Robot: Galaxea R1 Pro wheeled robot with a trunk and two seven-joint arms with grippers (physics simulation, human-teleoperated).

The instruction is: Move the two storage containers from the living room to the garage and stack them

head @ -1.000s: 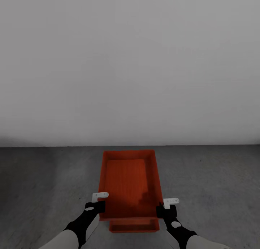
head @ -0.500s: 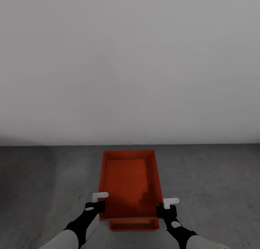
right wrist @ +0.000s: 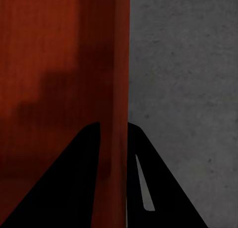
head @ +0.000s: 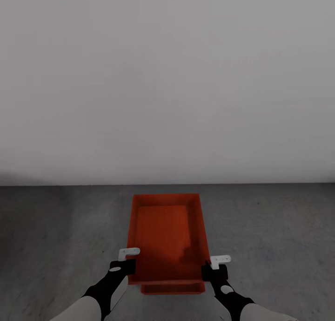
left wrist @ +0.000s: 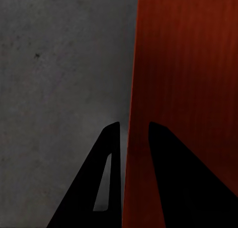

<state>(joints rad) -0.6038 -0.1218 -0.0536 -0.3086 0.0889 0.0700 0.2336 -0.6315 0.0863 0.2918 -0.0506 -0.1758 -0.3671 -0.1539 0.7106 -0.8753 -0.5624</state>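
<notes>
The upper orange-red, thin-walled rectangular bin (head: 164,235) has its long axis pointing away from the robot toward the plain pale grey wall (head: 167,78). Its inside bottom is finely ribbed. It sits above a second identical bin (head: 172,289) over rough dark grey concrete floor (head: 56,237). The left gripper (head: 124,266) clamps its left wall; the right gripper (head: 212,269) clamps its right wall.

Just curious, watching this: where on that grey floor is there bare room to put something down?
Bare concrete floor lies left and right of the held container, and beyond it up to the pale wall. It is crowded under the held one, where the lower container rests on the floor.
</notes>
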